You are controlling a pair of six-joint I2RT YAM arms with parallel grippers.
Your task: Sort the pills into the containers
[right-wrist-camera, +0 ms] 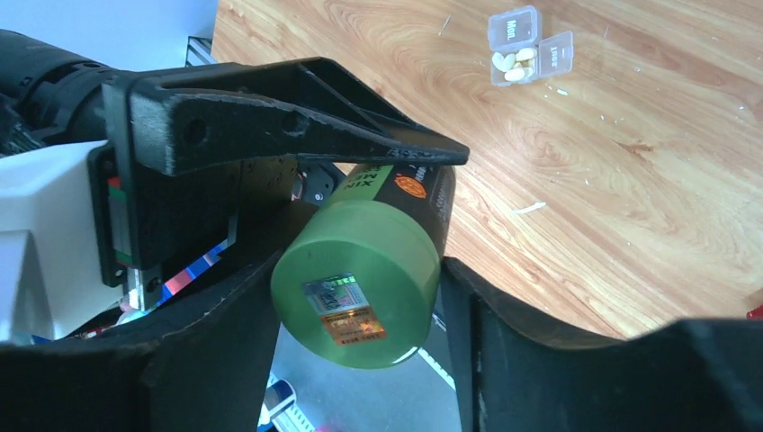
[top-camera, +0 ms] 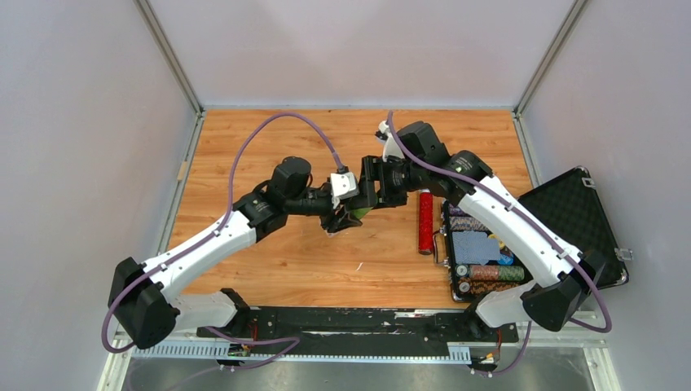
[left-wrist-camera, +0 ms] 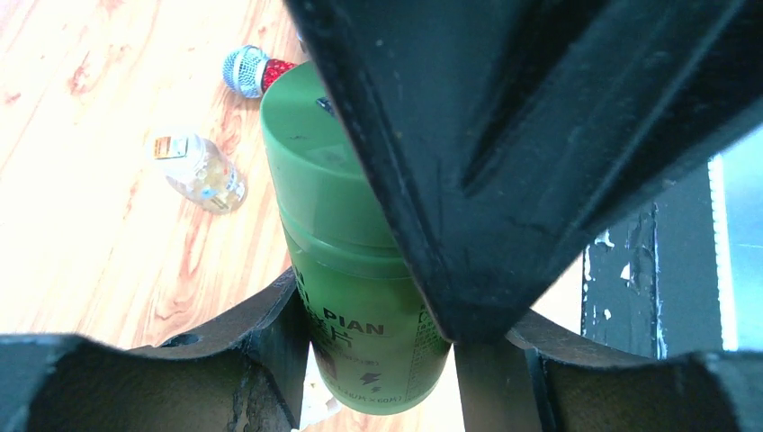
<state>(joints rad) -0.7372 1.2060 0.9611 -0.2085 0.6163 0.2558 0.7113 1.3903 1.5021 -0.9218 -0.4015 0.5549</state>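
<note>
A small green pill bottle (top-camera: 352,214) is held in the air between both grippers over the middle of the table. My left gripper (left-wrist-camera: 378,346) is shut on its labelled body (left-wrist-camera: 360,270). My right gripper (right-wrist-camera: 355,288) is closing around its green cap (right-wrist-camera: 355,279). The tiny clear container (right-wrist-camera: 522,49) lies on the wood with one lid open and several pale pills (right-wrist-camera: 513,65) in one compartment. It also shows in the right wrist view. In the top view the arms hide it.
A red glittery tube (top-camera: 424,221) lies right of the grippers, and its silver tip shows in the left wrist view (left-wrist-camera: 245,70). An open black case (top-camera: 562,220) with poker chips stands at the right edge. Small white flecks (right-wrist-camera: 531,208) dot the wood.
</note>
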